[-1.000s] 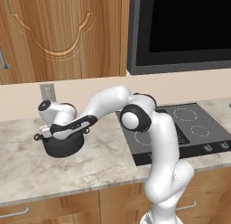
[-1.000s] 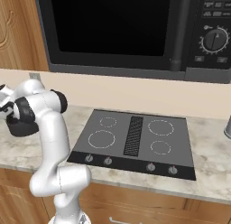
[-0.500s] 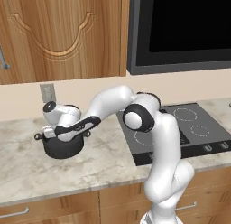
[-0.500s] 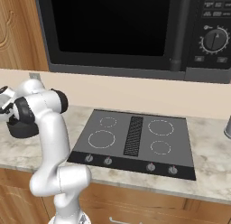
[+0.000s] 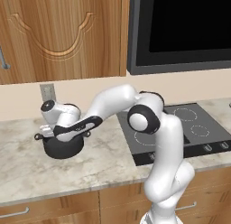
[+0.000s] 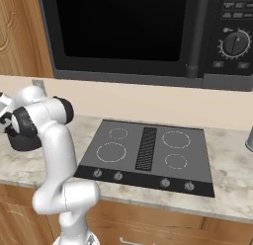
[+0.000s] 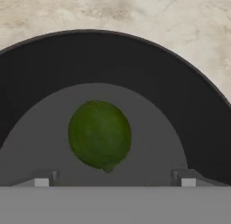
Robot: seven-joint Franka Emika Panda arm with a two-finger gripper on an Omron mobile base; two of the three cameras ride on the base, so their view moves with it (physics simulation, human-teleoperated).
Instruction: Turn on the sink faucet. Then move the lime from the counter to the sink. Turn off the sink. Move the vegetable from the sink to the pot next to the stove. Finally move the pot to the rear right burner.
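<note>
Hand view, looking straight down into the pot [image 7: 189, 110], finds the lime [image 7: 99, 134] lying on the grey pot floor, free of any contact. The gripper [image 7: 115, 177] has its two finger tips [image 7: 43, 179] standing wide apart at the bottom of that view, one to each side of the lime and touching neither it nor the pot wall; nothing is pinched between them. That arrangement fits a release: the fruit sits low and roughly central inside the rim, where it cannot roll out. Left base view confirms the setting. The pot [image 5: 63, 146] stands on the counter [image 5: 90, 169], well to the left of the stove [image 5: 189, 128], and the arm reaches across from its base so that the hand sits directly over the pot opening, hiding most of the interior from that side. Right base view shows the same pot [image 6: 22, 139] at the far left, partly behind the arm, with the stove [image 6: 148, 150] lying clear to its right and all four ring markings unoccupied. In the inspector's judgement the vegetable transfer is complete and the remaining step is carrying the pot to the rear right burner [image 6: 176, 139]. This should call for a grasp on the rim or a side handle [image 5: 39, 137]. The loose lime may shift if the pot is tilted.
</note>
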